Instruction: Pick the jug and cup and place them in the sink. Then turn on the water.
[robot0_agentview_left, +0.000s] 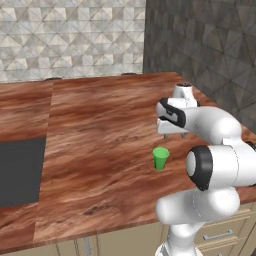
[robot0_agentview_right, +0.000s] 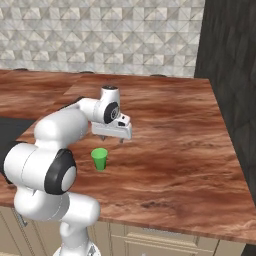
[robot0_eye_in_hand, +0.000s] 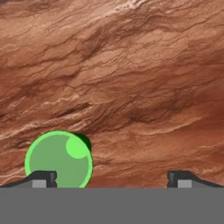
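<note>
A white robot arm reaches over a reddish-brown wood-grain counter (robot0_agentview_left: 100, 125) in a rendered kitchen with a pale tiled wall behind. Its two-finger gripper (robot0_agentview_left: 173, 134) hangs above the counter with the fingers spread wide apart and nothing between them.

A small bright green tapered cup without a handle (robot0_agentview_left: 160, 158) stands upright on the counter, near the front edge. In both base views it sits lower than the gripper (robot0_agentview_right: 112, 138), partly under its left finger.

The hand view looks straight down. The cup (robot0_eye_in_hand: 58, 159) shows as a green circle, its open mouth facing the camera, so its long axis is vertical. It lies below the left finger tip (robot0_eye_in_hand: 40, 179), well off the middle of the gap, while the right tip stands over bare wood. By my judgement the hand must shift toward the cup to centre it before descending.

The dark charcoal recessed sink (robot0_agentview_left: 20, 172) lies far to the left, well apart from the cup.
</note>
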